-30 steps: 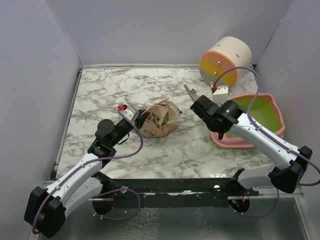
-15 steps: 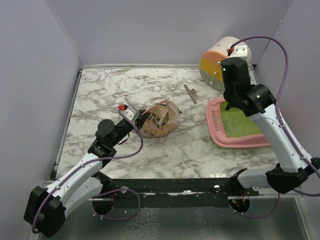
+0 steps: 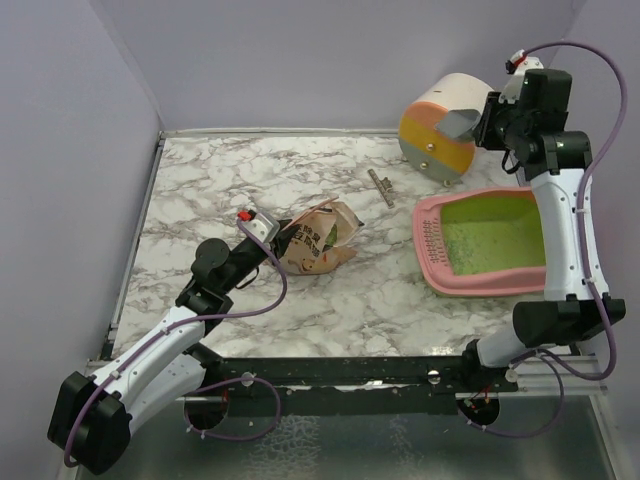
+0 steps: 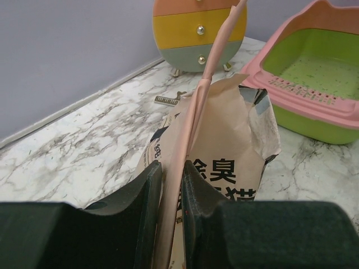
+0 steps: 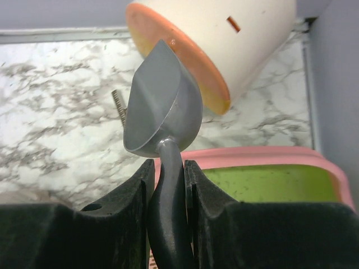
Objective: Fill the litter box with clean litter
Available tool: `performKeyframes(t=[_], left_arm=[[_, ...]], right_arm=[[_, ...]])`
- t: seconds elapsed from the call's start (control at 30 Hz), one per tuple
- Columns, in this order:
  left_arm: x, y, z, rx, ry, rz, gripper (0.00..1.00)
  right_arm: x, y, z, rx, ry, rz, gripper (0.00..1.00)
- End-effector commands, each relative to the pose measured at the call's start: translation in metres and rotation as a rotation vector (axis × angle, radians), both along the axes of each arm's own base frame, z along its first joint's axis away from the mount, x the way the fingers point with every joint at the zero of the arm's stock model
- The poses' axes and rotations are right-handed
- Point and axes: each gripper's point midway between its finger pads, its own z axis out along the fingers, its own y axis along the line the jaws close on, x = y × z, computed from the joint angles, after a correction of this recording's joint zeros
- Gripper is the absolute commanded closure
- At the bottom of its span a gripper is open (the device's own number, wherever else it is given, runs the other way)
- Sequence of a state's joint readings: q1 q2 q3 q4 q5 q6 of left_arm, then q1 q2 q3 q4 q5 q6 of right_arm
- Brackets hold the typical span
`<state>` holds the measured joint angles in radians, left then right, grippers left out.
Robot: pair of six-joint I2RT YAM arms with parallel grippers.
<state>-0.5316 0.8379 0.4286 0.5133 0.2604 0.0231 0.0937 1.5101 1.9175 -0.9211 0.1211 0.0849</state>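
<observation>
The litter box (image 3: 430, 238) at 3 o'clock holds thin clean litter (image 3: 475, 250); we judge more is needed. Our right fingers (image 5: 130, 193) clamp the scoop (image 5: 160, 103); our left fingers (image 4: 137, 196) pinch the paper bag (image 4: 230, 134) by its strip (image 4: 210, 73).

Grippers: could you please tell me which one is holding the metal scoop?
The right gripper, jaws shut on the scoop by its handle; the left gripper pinches the pink strip of the paper bag.

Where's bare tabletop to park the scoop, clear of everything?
Widest bare marble: far-left quarter, between the left wall and the paper bag. Also the near strip between bag and litter box. Crowded: far right, where drum, small metal piece and box cluster.
</observation>
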Motion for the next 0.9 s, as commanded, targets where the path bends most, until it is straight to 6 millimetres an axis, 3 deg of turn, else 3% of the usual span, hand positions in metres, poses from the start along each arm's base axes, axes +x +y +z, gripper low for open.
performKeyframes(t=[0.0, 0.2, 0.53, 0.73, 0.87], left_arm=[[-0.002, -0.003, 0.019, -0.014, -0.055, -0.019, 0.77], [-0.003, -0.005, 0.019, -0.013, -0.053, -0.033, 0.77], [-0.006, -0.004, 0.024, -0.020, -0.068, -0.032, 0.77], [-0.004, -0.001, 0.027, -0.021, -0.074, -0.018, 0.81], [0.000, 0.003, 0.032, -0.034, -0.074, 0.007, 0.96]], right_arm=[[-0.009, 0.046, -0.004, 0.271, 0.032, 0.358, 0.99], [-0.030, 0.060, 0.001, 0.296, -0.007, 0.462, 0.99], [-0.063, 0.105, -0.001, 0.397, -0.071, 0.792, 0.99], [-0.076, 0.099, 0.014, 0.371, -0.052, 0.744, 0.99], [-0.088, 0.096, 0.017, 0.369, -0.017, 0.709, 0.99]])
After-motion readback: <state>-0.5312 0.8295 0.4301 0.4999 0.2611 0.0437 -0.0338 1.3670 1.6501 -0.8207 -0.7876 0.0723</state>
